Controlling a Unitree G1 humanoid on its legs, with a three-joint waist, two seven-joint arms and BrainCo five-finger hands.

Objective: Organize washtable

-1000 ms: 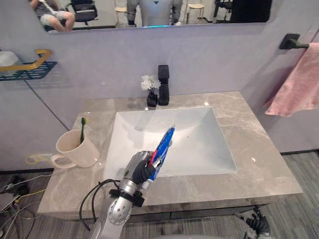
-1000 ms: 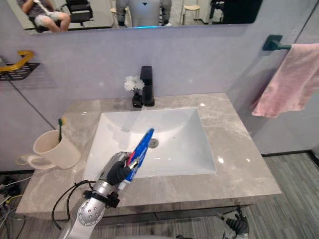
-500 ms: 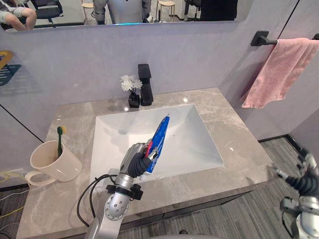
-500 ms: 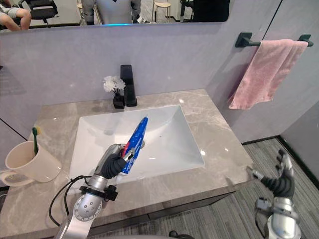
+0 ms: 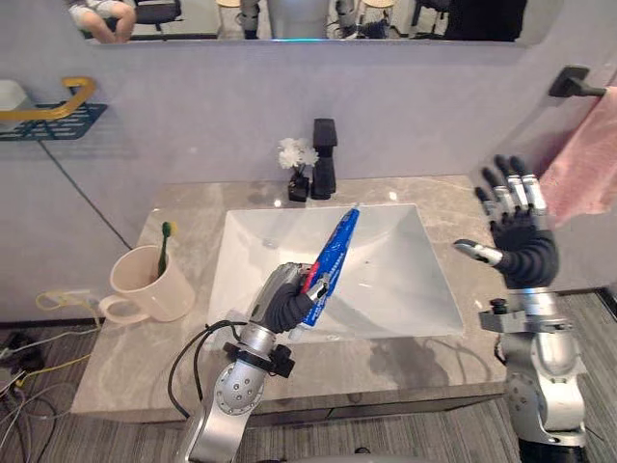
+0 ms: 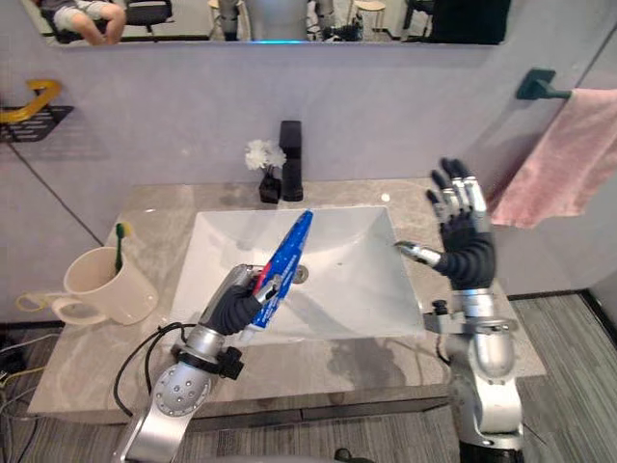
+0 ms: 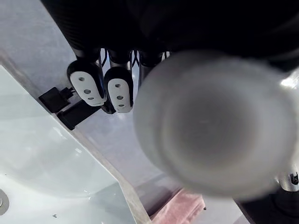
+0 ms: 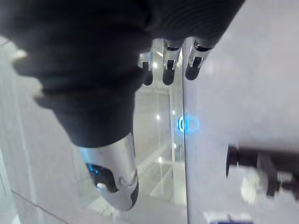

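Above the sink (image 5: 395,275), left hand (image 5: 280,305) still grips toothpaste tube (image 5: 336,251); right hand (image 5: 522,253) now raised, fingers (image 5: 526,190) spread.

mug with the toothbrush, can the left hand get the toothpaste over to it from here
Probably yes: the mug stands on the counter left of the left hand, which grips the toothpaste tube; nothing lies between.

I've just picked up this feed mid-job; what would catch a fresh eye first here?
First, the left hand, curled round a blue toothpaste tube that slants up over the front left of the white sink. Next, the right hand, raised with fingers spread open above the counter's right side. Then the cream mug holding a green toothbrush on the left.
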